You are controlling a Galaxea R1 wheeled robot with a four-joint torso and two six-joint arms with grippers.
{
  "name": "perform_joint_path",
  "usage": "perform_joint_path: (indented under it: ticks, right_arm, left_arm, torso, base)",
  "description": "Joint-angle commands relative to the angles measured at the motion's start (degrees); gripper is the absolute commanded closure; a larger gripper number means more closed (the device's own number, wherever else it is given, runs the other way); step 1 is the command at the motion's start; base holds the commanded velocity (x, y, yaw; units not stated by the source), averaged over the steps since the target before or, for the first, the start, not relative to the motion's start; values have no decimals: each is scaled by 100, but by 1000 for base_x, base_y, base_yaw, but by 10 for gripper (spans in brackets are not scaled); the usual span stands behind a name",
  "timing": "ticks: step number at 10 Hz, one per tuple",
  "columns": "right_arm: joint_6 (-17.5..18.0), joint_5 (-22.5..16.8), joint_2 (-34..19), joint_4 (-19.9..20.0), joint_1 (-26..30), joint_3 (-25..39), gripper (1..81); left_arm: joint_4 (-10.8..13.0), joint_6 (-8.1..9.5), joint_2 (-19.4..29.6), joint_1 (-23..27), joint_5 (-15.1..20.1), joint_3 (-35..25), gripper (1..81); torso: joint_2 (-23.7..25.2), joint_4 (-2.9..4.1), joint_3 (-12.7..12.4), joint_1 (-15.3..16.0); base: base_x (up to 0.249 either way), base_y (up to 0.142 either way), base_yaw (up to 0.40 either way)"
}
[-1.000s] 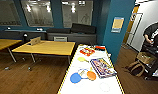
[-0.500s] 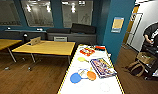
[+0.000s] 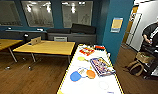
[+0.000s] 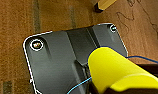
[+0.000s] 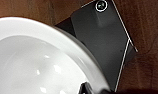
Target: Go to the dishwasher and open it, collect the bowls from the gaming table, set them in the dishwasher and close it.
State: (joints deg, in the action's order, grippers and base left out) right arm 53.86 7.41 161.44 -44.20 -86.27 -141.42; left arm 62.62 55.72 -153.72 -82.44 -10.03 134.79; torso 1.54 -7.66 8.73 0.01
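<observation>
The gaming table, a long white-topped counter with a dark rim and yellow edges, runs from the near centre away toward the blue wall, carrying a blue paddle, an orange paddle, a colourful flat box and a red packet. A white bowl looms large by the right wrist above the wooden floor, and a yellow bowl by the left wrist; whether either pincer is wide, narrow or holding I cannot tell. To the left stand wooden tables, and a person stands at the far right.
</observation>
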Motion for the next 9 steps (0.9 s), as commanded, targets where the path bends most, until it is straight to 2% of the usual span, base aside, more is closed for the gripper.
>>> perform_joint_path:
  ticks: [1, 9]
  right_arm:
    - [-16, -135, -74, -106, 184, 19, 811]
    - [-24, -135, -13, -141, 184, -15, 811]
  left_arm:
    - [57, 0, 87, 180, 142, -32, 811]
    - [75, 0, -54, 171, 151, 117, 811]
  torso:
    - [0, 0, 0, 0]
    - [5, 0, -2, -1]
  base:
    - [-100, 0, 0]
    - [-101, 0, 0]
